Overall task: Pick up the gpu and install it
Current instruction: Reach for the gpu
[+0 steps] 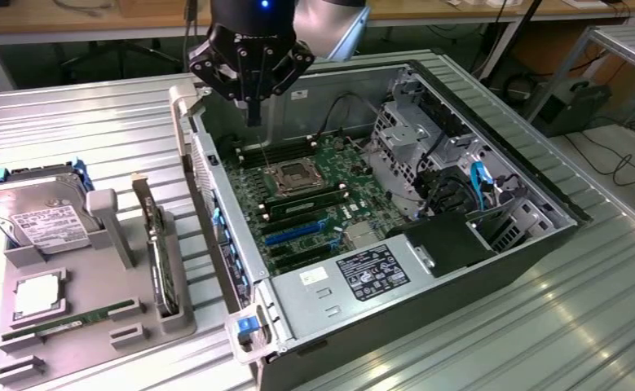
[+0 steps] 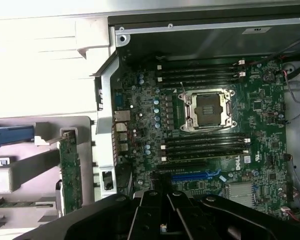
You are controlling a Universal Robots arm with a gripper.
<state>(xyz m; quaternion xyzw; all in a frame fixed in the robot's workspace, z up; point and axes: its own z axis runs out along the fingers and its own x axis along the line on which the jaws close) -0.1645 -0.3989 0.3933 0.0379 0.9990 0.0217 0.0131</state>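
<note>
While the gripper (image 1: 254, 114) hangs over the open computer case (image 1: 404, 326), jaws pressed together on nothing, the gpu (image 1: 160, 252) stands on edge in a grey tray (image 1: 78, 326) just beside the case. Wrist view: the gpu (image 2: 70, 170) stands outside the case wall, clear of the gripper (image 2: 162, 226).

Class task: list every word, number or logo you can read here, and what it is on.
Only "DELL" reads clearly.
White label on the hard drive: print too small.
Label on the power supply: print too small.
Markings on the motherboard: "DELL", the rest blurred.
</note>
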